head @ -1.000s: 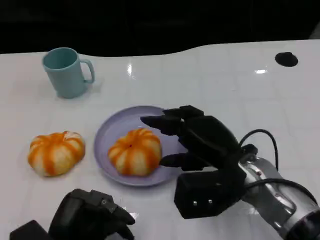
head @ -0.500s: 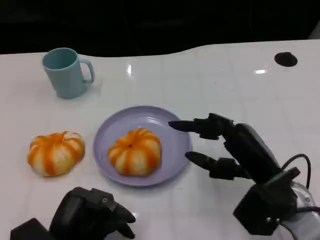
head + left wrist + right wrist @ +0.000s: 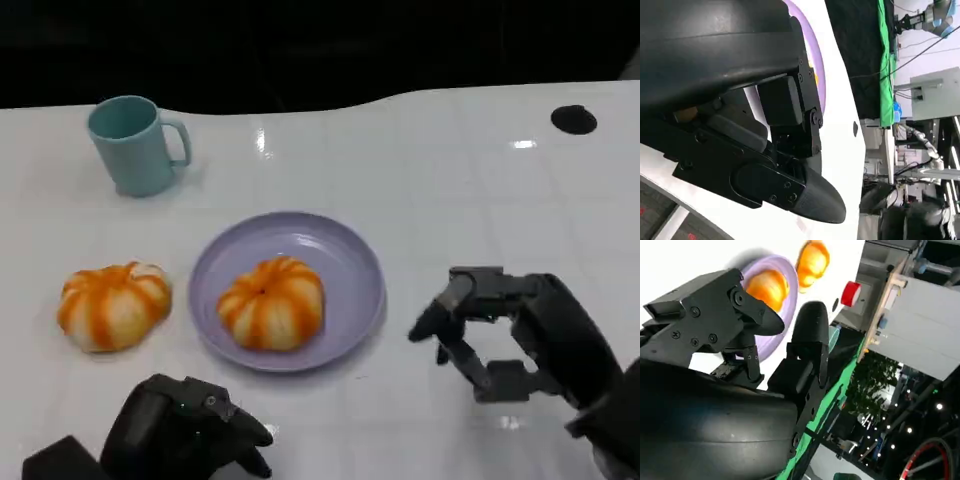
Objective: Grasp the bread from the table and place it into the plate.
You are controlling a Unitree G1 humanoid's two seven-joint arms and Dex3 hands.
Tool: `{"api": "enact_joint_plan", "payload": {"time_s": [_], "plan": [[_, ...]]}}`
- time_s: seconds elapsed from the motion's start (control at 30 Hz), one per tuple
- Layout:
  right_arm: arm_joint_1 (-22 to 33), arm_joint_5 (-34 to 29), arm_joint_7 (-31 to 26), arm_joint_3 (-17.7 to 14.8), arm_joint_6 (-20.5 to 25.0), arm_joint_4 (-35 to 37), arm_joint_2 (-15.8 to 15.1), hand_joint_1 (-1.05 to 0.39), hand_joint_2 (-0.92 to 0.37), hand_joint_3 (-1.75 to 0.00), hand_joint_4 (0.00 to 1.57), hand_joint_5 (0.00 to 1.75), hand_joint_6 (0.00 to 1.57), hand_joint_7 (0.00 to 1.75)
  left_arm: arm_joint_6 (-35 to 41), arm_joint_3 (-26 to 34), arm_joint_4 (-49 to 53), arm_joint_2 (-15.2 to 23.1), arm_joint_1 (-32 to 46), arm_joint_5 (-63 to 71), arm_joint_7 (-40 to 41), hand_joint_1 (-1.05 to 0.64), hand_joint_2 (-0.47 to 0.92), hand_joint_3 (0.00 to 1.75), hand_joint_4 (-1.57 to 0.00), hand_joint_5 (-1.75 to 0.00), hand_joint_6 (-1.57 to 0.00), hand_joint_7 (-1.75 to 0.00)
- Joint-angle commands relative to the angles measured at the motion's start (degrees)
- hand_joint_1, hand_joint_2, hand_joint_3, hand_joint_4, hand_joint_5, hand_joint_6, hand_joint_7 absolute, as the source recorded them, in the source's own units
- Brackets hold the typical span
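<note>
Head view: one bread sits in the purple plate; a second bread lies on the white table just left of the plate, below a teal mug. The right hand hovers right of the plate, fingers apart, holding nothing. The left hand, nearer the loose bread, looks curled in; I cannot tell its state.

Left wrist view: black fingers crowd the frame, grip unclear.

Right wrist view: spread fingers point toward both breads.

Bright overhead light glares in spots on the white table; in the wrist views the table is blown-out.
</note>
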Motion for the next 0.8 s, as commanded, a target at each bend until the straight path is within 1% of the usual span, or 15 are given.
{"api": "enact_joint_plan", "payload": {"time_s": [0.03,0.17,0.3,0.6,0.8], "plan": [[3.94,-1.17,0.91,-1.89,2.52,-3.96,-2.30,-0.09,-0.47,-1.21,0.82,1.74,0.74,1.48,-0.47,0.00,-0.11,0.57,0.08,0.76,0.72,-1.05,0.90,0.01,-1.44,-0.68,-1.57,-0.26],[7.30,-1.13,1.25,-2.59,4.17,-6.88,-2.47,-0.09,-0.50,-1.18,0.83,1.75,0.68,1.54,-0.29,0.05,-0.17,0.51,0.16,0.59,0.60,-1.05,0.90,0.00,-1.44,-0.68,-1.57,-0.25],[9.50,-1.90,1.20,-2.96,3.20,-6.95,-2.15,-0.11,-0.52,-1.17,0.82,1.75,0.66,1.56,0.05,0.05,-0.46,0.53,0.25,0.85,0.82,-1.05,0.90,0.00,-1.44,-0.68,-1.57,-0.25],[10.07,-2.60,1.07,-3.24,-2.38,-1.49,-1.47,-0.12,-0.51,-1.18,0.82,1.75,0.67,1.57,-0.26,0.18,-0.34,0.49,0.37,0.64,0.67,-1.05,0.90,0.00,-1.44,-0.67,-1.57,-0.25],[8.88,-4.30,-0.14,-3.55,-7.96,3.27,-1.02,-0.16,-0.52,-1.17,0.81,1.75,0.67,1.53,-0.54,0.34,-0.10,0.57,0.45,0.74,0.65,-1.05,0.90,0.00,-1.44,-0.67,-1.57,-0.25]]}}
